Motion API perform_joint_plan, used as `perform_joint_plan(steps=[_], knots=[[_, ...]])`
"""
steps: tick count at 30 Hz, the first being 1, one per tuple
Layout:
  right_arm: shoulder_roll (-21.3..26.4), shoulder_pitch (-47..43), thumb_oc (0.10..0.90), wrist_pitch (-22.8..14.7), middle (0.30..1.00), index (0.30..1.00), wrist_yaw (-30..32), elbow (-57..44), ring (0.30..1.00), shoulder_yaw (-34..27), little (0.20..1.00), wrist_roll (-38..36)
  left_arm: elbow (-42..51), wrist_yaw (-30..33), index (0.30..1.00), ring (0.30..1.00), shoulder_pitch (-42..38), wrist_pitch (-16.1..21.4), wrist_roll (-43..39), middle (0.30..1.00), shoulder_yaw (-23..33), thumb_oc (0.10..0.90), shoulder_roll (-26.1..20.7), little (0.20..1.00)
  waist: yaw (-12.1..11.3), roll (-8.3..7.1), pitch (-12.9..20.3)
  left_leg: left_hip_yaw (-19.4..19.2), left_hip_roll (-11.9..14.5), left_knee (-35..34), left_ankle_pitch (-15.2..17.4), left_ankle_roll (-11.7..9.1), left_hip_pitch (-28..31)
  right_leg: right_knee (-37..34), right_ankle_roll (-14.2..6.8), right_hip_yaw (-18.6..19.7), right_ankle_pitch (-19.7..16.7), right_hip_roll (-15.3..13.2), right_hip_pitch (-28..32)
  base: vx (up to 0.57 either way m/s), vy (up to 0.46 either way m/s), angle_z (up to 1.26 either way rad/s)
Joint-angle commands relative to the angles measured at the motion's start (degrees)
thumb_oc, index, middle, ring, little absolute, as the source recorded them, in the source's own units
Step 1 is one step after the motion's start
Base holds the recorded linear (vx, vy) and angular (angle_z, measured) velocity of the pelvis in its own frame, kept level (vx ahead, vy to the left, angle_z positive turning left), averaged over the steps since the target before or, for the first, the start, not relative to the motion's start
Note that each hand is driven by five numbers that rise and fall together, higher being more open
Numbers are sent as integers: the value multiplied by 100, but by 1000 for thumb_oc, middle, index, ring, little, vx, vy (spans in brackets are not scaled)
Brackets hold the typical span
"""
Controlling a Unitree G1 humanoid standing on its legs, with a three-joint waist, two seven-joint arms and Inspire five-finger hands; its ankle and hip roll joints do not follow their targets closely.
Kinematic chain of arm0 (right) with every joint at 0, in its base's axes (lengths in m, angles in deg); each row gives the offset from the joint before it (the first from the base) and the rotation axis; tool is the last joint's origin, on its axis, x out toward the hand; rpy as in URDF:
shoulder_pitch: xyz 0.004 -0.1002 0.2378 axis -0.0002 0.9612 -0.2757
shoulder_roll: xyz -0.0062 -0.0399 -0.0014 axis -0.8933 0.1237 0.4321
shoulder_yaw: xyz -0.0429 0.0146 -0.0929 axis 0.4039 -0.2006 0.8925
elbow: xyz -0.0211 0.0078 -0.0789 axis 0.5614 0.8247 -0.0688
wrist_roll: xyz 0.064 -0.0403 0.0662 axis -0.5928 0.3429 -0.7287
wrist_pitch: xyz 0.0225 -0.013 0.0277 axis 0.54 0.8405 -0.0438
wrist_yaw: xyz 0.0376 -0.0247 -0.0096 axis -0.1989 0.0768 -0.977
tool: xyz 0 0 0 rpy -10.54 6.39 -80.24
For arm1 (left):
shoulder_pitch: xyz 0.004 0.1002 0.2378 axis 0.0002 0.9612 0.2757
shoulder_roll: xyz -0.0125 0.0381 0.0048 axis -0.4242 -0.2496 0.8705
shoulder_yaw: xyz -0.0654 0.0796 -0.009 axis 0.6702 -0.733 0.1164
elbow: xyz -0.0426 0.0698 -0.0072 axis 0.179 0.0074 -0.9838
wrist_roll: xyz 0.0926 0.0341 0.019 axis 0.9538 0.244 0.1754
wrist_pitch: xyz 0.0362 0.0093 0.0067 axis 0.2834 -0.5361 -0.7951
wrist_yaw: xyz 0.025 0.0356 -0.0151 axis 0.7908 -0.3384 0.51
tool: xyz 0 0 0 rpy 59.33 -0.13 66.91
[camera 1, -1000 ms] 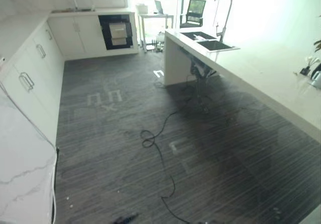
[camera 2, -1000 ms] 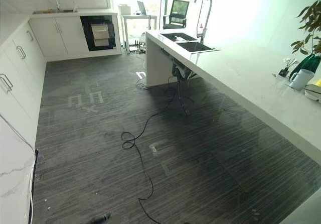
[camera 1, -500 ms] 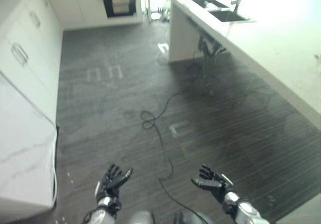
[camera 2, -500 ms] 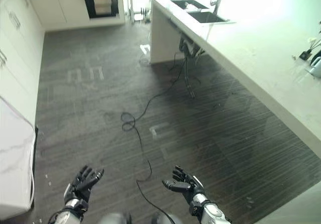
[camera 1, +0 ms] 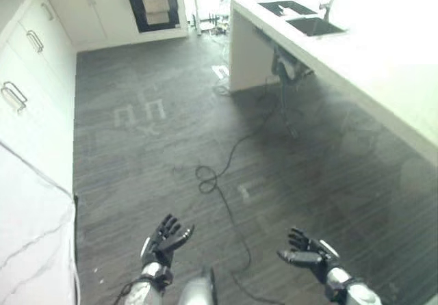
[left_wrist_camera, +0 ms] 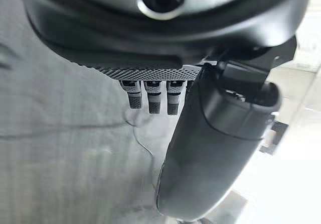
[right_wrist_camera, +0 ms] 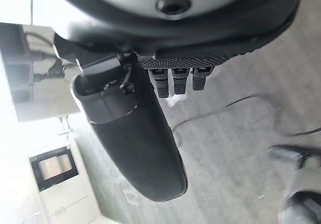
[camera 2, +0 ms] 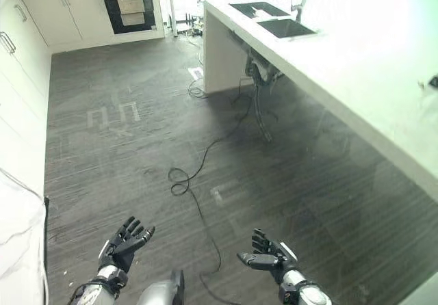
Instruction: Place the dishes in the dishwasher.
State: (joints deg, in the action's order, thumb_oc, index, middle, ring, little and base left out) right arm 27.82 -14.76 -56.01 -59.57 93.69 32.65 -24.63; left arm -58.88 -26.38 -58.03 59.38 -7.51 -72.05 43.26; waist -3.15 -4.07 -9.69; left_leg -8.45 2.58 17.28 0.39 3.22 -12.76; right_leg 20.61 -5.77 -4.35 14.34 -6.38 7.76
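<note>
1. The task is looking barely begun: the robot is standing on the dark striped floor [camera 1: 137, 175] in the open middle of the kitchen, well apart from the white tabletop [camera 2: 356, 79] running along the right.
2. No dishes can be made out; the sink [camera 2: 284, 27] is sitting at the far end of that tabletop, and whatever lies in it is too small to tell.
3. A dark appliance [camera 1: 154, 4] is showing in the far cabinets [camera 1: 89, 14]; it may be the dishwasher, though that is only a guess.
4. The left robot hand [camera 1: 164, 240] is hanging over the floor with fingers spread apart, holding nothing.
5. The right robot hand [camera 2: 268, 258] is likewise loosely spread, palm inward, empty and touching nothing.
6. Finding, fetching and loading the dishes all appear left to do.
</note>
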Motion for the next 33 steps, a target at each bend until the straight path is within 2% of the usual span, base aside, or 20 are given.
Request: perform_joint_plan(steps=[1, 2, 4, 5, 7, 9, 10, 12, 15, 18, 19, 21, 22, 23, 25, 26, 27, 28, 29, 33], knots=[[3, -342, 800, -465, 900, 900, -10, -518, 900, -58, 900, -21, 542, -315, 900, 900, -27, 285, 310, 900, -204, 800, -350, 900, 66, 182, 356, 336, 62, -9, 270, -294, -165, -102, -529, -261, -2052, -112, 346, 331, 227, 62], [-60, -361, 800, -456, 900, 900, 2, -541, 900, -1, 900, -6, 517, -280, 900, 900, -90, 283, 381, 900, -285, 800, -372, 900, 54, 296, 356, 462, -4, -9, 360, -206, -47, 953, -565, -294, -2408, -212, 23, 296, 215, 55], [-128, -393, 800, -478, 900, 900, 20, -496, 900, 123, 900, 19, 540, -187, 900, 900, -87, 290, 583, 900, -379, 800, -384, 900, 122, 498, 282, 647, -34, -9, 522, -118, 247, 2288, -527, -224, -2675, -179, -899, 309, 187, 19], [-150, -495, 800, -496, 900, 900, 48, -374, 900, 226, 900, 60, 565, -45, 900, 900, -32, 287, 619, 900, -419, 800, -372, 900, 162, 542, 218, 711, -100, -9, 582, -108, 404, 2311, -381, -298, -2531, -144, -1505, 340, 69, -3], [-108, -531, 800, -445, 900, 900, 78, -412, 900, 345, 900, -24, 581, -65, 900, 900, 13, 219, 588, 900, -386, 800, -419, 900, 224, 447, 145, 755, -227, -9, 590, -149, 504, 1268, -281, -665, -2228, -46, -1635, 392, -107, -2], [-97, -421, 800, -508, 900, 900, -19, -454, 900, 387, 900, -54, 641, -144, 900, 900, -9, 152, 698, 900, -292, 800, -498, 900, 410, 138, -18, 793, -440, -9, 905, -230, 854, -342, -366, -965, -2247, -213, -1903, 586, -397, 77], [-60, -344, 800, -603, 900, 900, -46, -430, 900, 395, 900, -53, 707, -162, 900, 900, -14, 154, 729, 900, -308, 800, -524, 900, 541, -39, -90, 878, -613, -9, 1154, -257, 1097, -342, -488, -685, -2025, -421, -2523, 685, -479, 143], [-18, -279, 800, -704, 900, 900, 55, -497, 900, 377, 900, 98, 841, -173, 900, 900, -3, 161, 830, 900, -426, 800, -574, 900, 663, -29, -109, 1070, -657, -9, 1346, -236, 1311, -342, -500, -365, -1979, -469, -2999, 525, -335, 126], [95, -307, 800, -790, 900, 900, 115, -615, 900, 383, 900, 29, 1023, -266, 900, 900, 161, 129, 886, 900, -500, 800, -663, 900, 637, -73, -56, 1020, -642, -9, 1561, -242, 1561, -342, -479, -509, -1974, -542, -2756, 387, -258, 43], [254, -433, 800, -700, 900, 900, 218, -775, 900, 325, 900, -29, 1078, -215, 900, 900, 250, 26, 679, 900, -442, 800, -527, 900, 663, -42, 197, 994, -507, -9, 1696, -389, 1941, -342, -305, -527, -1881, -401, -2491, 431, -255, -14], [309, -432, 800, -667, 900, 900, 205, -873, 900, 286, 900, -18, 1136, -233, 900, 900, 278, 66, 659, 900, -428, 800, -485, 900, 665, 2, 255, 955, -418, -9, 1399, -474, 2065, -342, -208, -533, -1788, -310, -2410, 311, -167, -41], [433, -415, 800, -656, 900, 900, 191, -977, 900, 216, 900, 104, 1273, -210, 900, 900, 345, 232, 685, 900, -452, 800, -451, 900, 601, 28, 310, 777, -271, -9, 168, -692, 2246, -342, -20, -485, -1560, -156, -2186, 383, -298, -69], [607, -425, 800, -716, 900, 900, 64, -945, 900, 140, 900, 203, 1342, -104, 900, 900, 387, 320, 593, 900, -430, 800, -370, 900, 426, -243, 195, 518, -297, 1711, -684, -862, 1332, -342, 259, -317, -1292, -249, -1743, 393, -398, -83], [647, -420, 800, -768, 900, 900, 1, -931, 900, 115, 900, 226, 1331, -101, 900, 900, 388, 374, 591, 900, -425, 800, -348, 900, 396, -286, 149, 502, -308, 2435, -728, -859, 859, -342, 345, -280, -1235, -236, -1646, 310, -342, -84], [663, -413, 800, -789, 900, 900, -28, -931, 900, 94, 900, 226, 1333, -104, 900, 900, 388, 390, 606, 900, -424, 800, -346, 900, 395, -271, 133, 497, -241, 2789, -720, -852, 556, -342, 388, -281, -1209, -194, -1604, 139, -121, -80], [688, -410, 800, -788, 900, 900, 1, -961, 900, 50, 900, 202, 1270, -143, 900, 900, 361, 409, 677, 900, -419, 800, -375, 900, 342, -283, 49, 366, -44, 3020, -702, -802, 1, -342, 448, -209, -1111, -103, -1437, 498, -108, -69], [707, -425, 800, -709, 900, 900, 95, -1020, 900, 77, 900, 78, 1147, -152, 900, 900, 335, 328, 609, 900, -358, 800, -386, 900, 281, -159, 22, 169, -45, 1463, -645, -721, 61, -342, 358, 11, -908, 177, -1293, 538, -95, -58], [711, -423, 800, -695, 900, 900, 100, -1029, 900, 83, 900, 72, 1142, -154, 900, 900, 340, 318, 603, 900, -351, 800, -379, 900, 260, -165, 1, 123, -57, 1258, -661, -723, 160, -342, 345, 46, -881, 180, -1251, 820, 239, -57], [648, -374, 800, -681, 900, 900, -19, -1102, 900, 96, 900, 258, 1166, -171, 900, 900, 464, 371, 660, 900, -312, 800, -316, 900, 172, 262, -32, 323, 282, -9, -250, -786, -343, -342, 219, 299, -617, 677, -1056, 598, 284, -57], [659, -263, 800, -809, 900, 900, -105, -1277, 900, 90, 900, 411, 1299, -152, 900, 900, 604, 504, 684, 900, -302, 800, -174, 900, -9, 389, 13, 990, 230, -9, -321, -962, -1041, -342, 226, 636, -323, 906, -728, 470, 198, -53]])
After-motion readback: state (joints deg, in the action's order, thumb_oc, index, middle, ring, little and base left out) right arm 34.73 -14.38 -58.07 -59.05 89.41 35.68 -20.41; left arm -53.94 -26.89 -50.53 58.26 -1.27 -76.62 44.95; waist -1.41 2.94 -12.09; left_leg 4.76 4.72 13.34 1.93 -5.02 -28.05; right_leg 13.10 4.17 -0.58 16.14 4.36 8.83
